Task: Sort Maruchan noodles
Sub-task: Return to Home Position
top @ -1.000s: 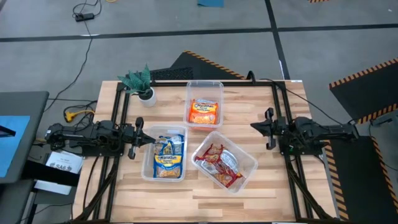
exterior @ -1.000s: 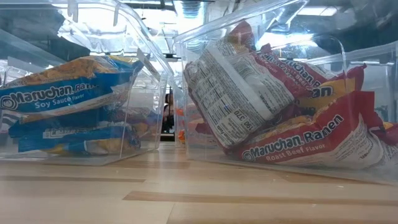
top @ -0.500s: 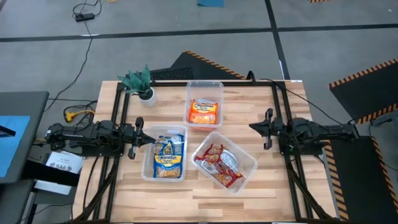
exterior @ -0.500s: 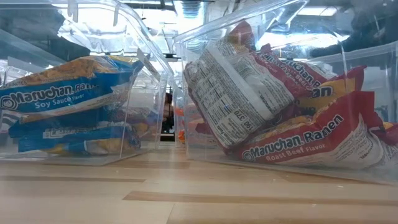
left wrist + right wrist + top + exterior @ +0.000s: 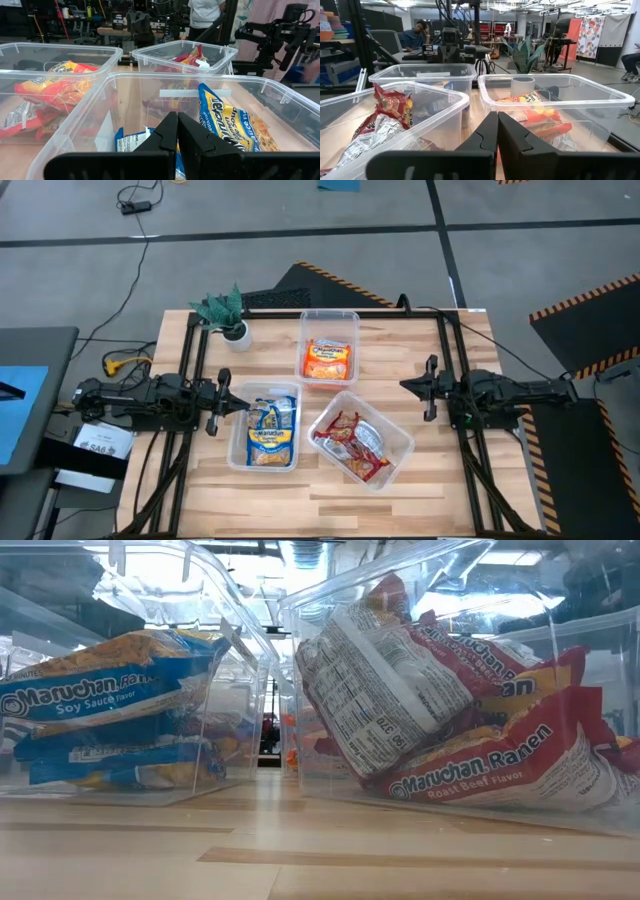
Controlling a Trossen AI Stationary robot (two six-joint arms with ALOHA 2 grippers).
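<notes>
Orange, blue and red noodles (image 5: pixel 328 360) lie in bins (image 5: pixel 330 314). Left gripper (image 5: pixel 222 406) and right gripper (image 5: pixel 418 386), closed and empty, should park well clear.

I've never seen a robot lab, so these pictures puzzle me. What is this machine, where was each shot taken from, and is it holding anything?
It is a robot with two dark arms at a wooden table. One picture looks straight down on it; one sits at table-top height, looking through the bins; two come from cameras on the arms' wrists. On the table stand three clear bins of noodle packs: orange packs beside a small plant, blue packs by the left gripper, red packs nearer the right gripper. Both grippers wait at the table's sides, fingers shut, holding nothing.
</notes>
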